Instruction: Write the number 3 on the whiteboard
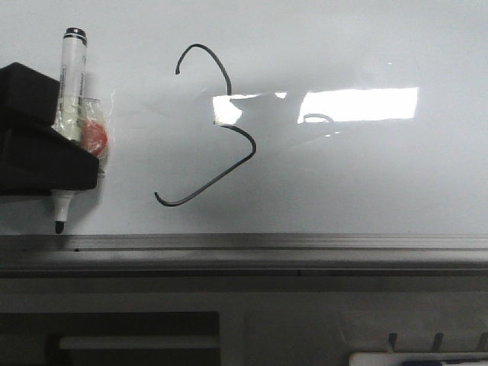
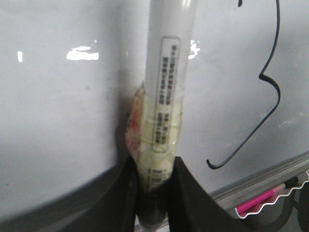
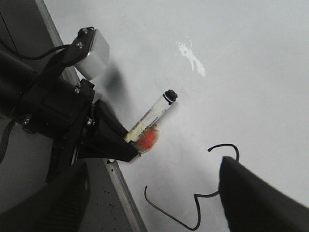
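The whiteboard (image 1: 366, 175) fills the front view, and a large slanted number 3 (image 1: 251, 143) is drawn in a thin dark line left of its middle. At the far left, my left gripper (image 1: 76, 133) is shut on a white marker (image 1: 72, 76) wrapped in yellowish tape with a red blob. Its black tip (image 1: 59, 226) points down at the board's lower edge, well left of the number 3. The left wrist view shows the marker (image 2: 169, 72) clamped in the gripper (image 2: 154, 169), with the number 3 (image 2: 279, 96) beside it. My right gripper (image 3: 154, 183) is open and empty over the number 3 (image 3: 197, 212).
A grey metal rail (image 1: 267, 242) runs along the board's near edge. A bright rectangular reflection (image 1: 358, 104) lies right of the digit. Below the rail, a white tray (image 1: 419, 358) sits at the lower right, and a pink pen (image 2: 260, 200) shows in the left wrist view.
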`<state>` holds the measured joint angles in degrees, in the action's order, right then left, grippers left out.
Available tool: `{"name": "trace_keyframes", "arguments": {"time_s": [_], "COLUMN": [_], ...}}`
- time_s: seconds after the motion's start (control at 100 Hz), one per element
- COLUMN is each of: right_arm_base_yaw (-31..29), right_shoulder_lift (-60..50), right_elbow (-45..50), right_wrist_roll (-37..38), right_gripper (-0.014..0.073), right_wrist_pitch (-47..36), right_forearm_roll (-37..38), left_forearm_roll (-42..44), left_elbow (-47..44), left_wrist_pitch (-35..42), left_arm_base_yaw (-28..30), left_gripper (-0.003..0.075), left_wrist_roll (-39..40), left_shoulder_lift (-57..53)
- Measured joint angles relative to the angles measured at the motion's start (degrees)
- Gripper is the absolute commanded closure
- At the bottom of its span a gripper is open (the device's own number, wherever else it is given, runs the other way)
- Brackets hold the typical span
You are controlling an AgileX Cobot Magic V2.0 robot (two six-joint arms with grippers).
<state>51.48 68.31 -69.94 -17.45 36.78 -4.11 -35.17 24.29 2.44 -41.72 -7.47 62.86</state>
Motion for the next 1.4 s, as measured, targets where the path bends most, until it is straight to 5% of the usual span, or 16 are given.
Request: {"name": "trace_keyframes", "arguments": {"time_s": [0.2, 0.42, 0.52, 0.73, 0.83, 0.93, 1.14, 1.4], "right_arm_base_yaw": [0.0, 0.0, 0.0, 0.0, 0.0, 0.0, 0.0, 0.0], "right_shoulder_lift": [0.0, 0.0, 0.0, -0.48, -2.01, -5.34, -15.89, -36.25], "right_elbow": [0.0, 0.0, 0.0, 0.0, 0.12, 1.37, 9.81, 30.18], "right_wrist_roll": [0.0, 0.0, 0.0, 0.0, 0.0, 0.13, 0.13, 0.13], "right_gripper": [0.0103, 0.0103, 0.0103, 0.016, 0.04, 0.0662, 0.0652, 0.0652], "right_wrist_pitch": [1.13, 1.36, 1.36, 2.62, 3.39, 3.39, -1.35, -17.19], "right_forearm_roll": [0.0, 0.0, 0.0, 0.0, 0.0, 0.0, 0.0, -0.24], "left_forearm_roll": [-0.18, -0.18, -0.18, -0.18, 0.62, 2.43, 10.95, 22.29], "left_elbow": [0.1, 0.22, 0.58, 0.7, 0.26, 0.23, 0.13, 0.13], "left_wrist_pitch": [-0.13, -0.36, -0.75, -1.36, -2.02, -2.44, -5.66, -12.78], "left_arm_base_yaw": [0.0, 0.0, -0.12, -0.22, 0.28, 0.49, 0.49, 0.49], "left_gripper": [0.0708, 0.0291, 0.022, 0.0228, 0.0253, 0.0377, 0.0744, 0.0741], "left_wrist_roll": [0.2, 0.3, 0.3, 0.3, 0.3, 0.3, 0.3, 0.2], "left_shoulder_lift": [0.03, 0.03, -0.09, -2.67, -6.08, -11.97, -24.62, -37.21]}}
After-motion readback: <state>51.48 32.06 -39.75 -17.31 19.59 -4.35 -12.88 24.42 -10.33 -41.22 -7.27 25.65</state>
